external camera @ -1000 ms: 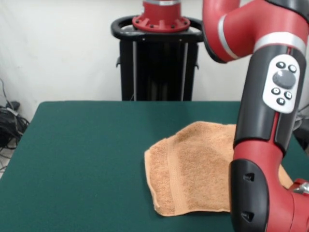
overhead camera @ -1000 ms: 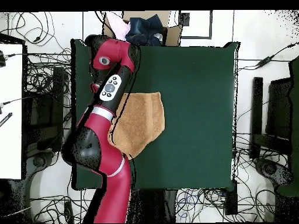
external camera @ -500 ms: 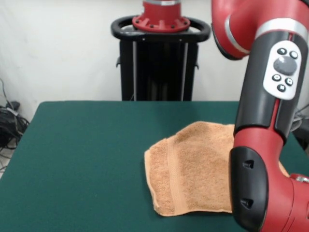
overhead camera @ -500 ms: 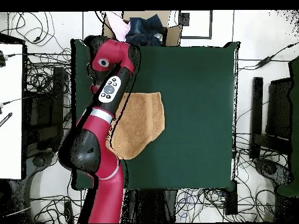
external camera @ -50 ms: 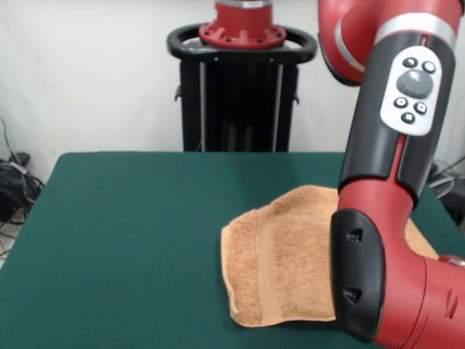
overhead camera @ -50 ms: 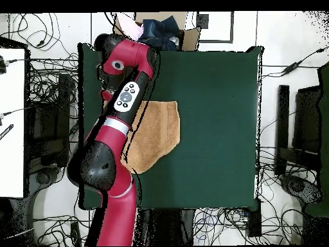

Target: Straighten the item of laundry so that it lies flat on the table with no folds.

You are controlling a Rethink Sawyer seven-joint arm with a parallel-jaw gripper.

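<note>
Right of the table's (external camera @ -50 ms: 131,218) middle in the front view lies the towel (external camera @ -50 ms: 287,254), soft, light and floppy terry with one woven band showing; a free corner looks the best hold. No writing readable. The arm (external camera @ -50 ms: 392,145) covers its right side; claw hidden, so I cannot tell its state.

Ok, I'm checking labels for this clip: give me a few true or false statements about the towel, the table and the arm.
1. The towel lies on the green table. True.
2. The towel lies at the middle of the table. False: in the overhead view it lies toward one side.
3. The arm hides part of the towel. True.
4. The towel is blue. False: it is orange-tan.
5. A woven band runs across the towel. True.
</note>
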